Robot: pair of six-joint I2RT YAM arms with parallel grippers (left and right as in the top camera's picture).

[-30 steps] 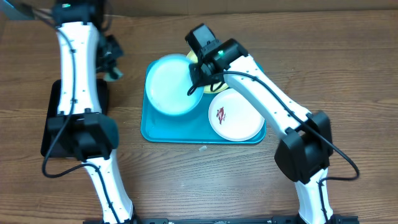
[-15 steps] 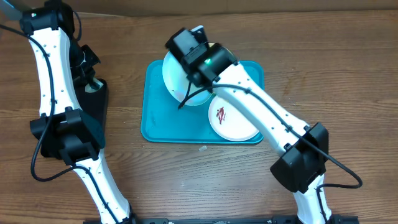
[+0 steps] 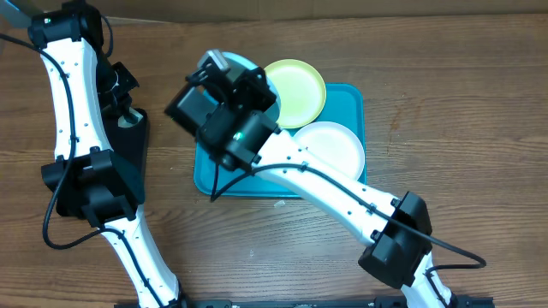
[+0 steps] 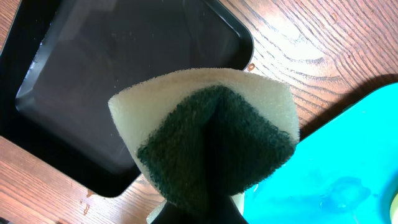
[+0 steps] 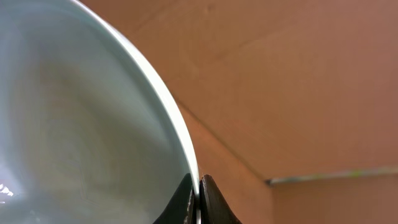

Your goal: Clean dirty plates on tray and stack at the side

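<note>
Fingers of our right gripper clench the rim of the pale blue plate, holding it tilted in the air above the 10 o'clock corner of the turquoise tray. We see the yellow-green plate at the tray's 12 o'clock edge and the white plate at its 4 o'clock. Off at the tray's 9 o'clock, our left gripper grasps a sponge over the edge of the black tray on the table.

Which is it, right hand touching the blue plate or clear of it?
Touching. The right wrist view shows the right hand shut on the rim of the blue plate, with the edge pinched between its two sides and no gap.
</note>
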